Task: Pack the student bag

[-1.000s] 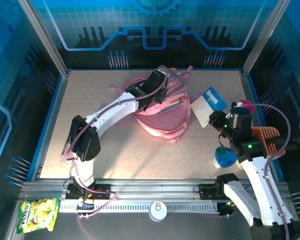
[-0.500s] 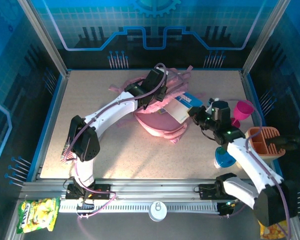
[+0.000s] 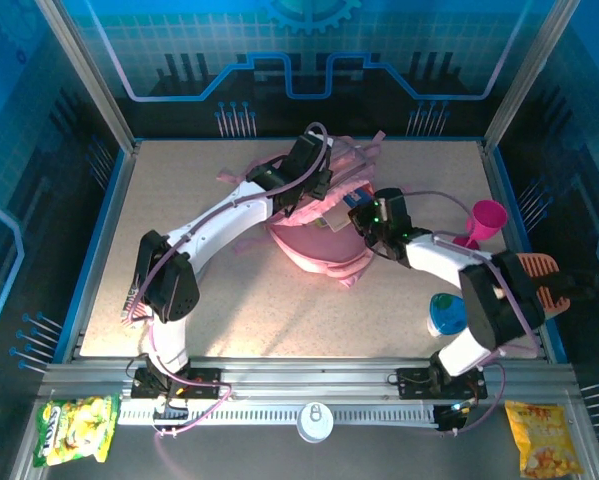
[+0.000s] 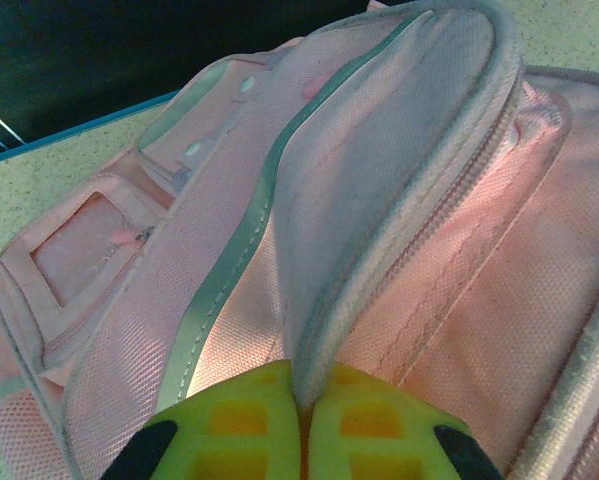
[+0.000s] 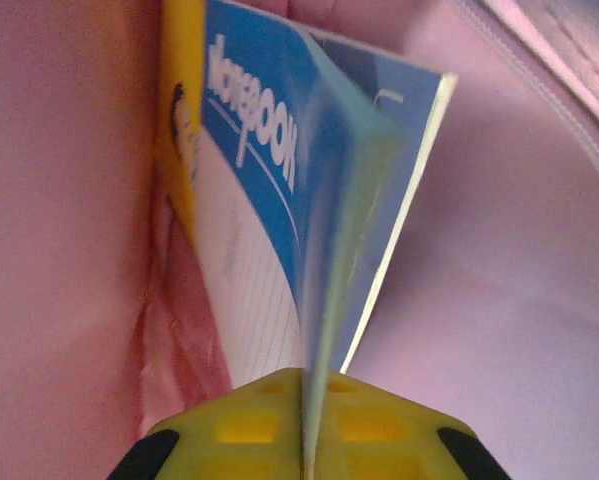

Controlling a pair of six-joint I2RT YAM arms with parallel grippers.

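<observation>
The pink student bag (image 3: 319, 248) lies at the back middle of the table. My left gripper (image 3: 322, 203) is shut on the grey zip edge (image 4: 379, 260) of the bag's front flap (image 4: 409, 150) and holds it lifted, so the mouth stands apart. My right gripper (image 3: 365, 216) reaches into that mouth from the right. It is shut on the cover of a blue notebook (image 5: 269, 190), whose lined pages and white lettering show against the bag's pink lining (image 5: 519, 260). In the wrist views the left gripper (image 4: 302, 400) and the right gripper (image 5: 306, 400) each show yellow pads pressed together on what they hold.
A magenta goblet (image 3: 484, 218), a blue cup (image 3: 446, 315) and an orange holder (image 3: 539, 285) stand along the table's right side. Snack packets (image 3: 74, 428) (image 3: 539, 438) and a white lid (image 3: 315, 421) lie beyond the near rail. Blue walls close off the table.
My right arm has swung left from the right side, carrying the notebook into the bag's mouth. The left gripper has kept hold of the flap, barely moving.
</observation>
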